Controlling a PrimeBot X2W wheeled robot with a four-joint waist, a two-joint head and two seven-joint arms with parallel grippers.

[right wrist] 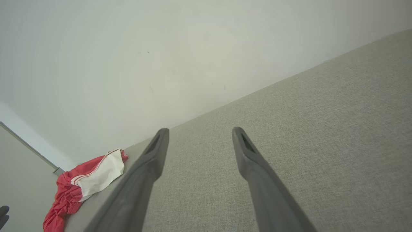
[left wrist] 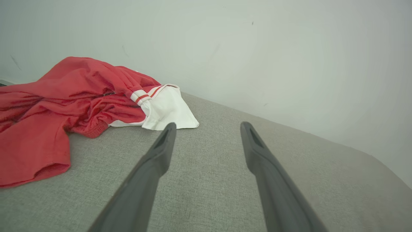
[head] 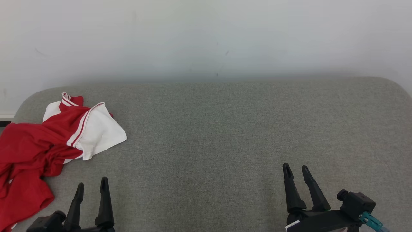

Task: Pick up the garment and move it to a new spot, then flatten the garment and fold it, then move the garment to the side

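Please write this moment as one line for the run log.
stage: before pickup | garment: crumpled, left edge of grey surface, untouched | left end effector: open, empty | right end effector: open, empty

One garment [head: 38,145], red with white panels. One grey fabric-covered table [head: 209,135]. Two grippers: left gripper [head: 92,181] and right gripper [head: 294,166]. Two dark fingers [head: 104,203] on each, four in all. One pale wall [head: 206,38].
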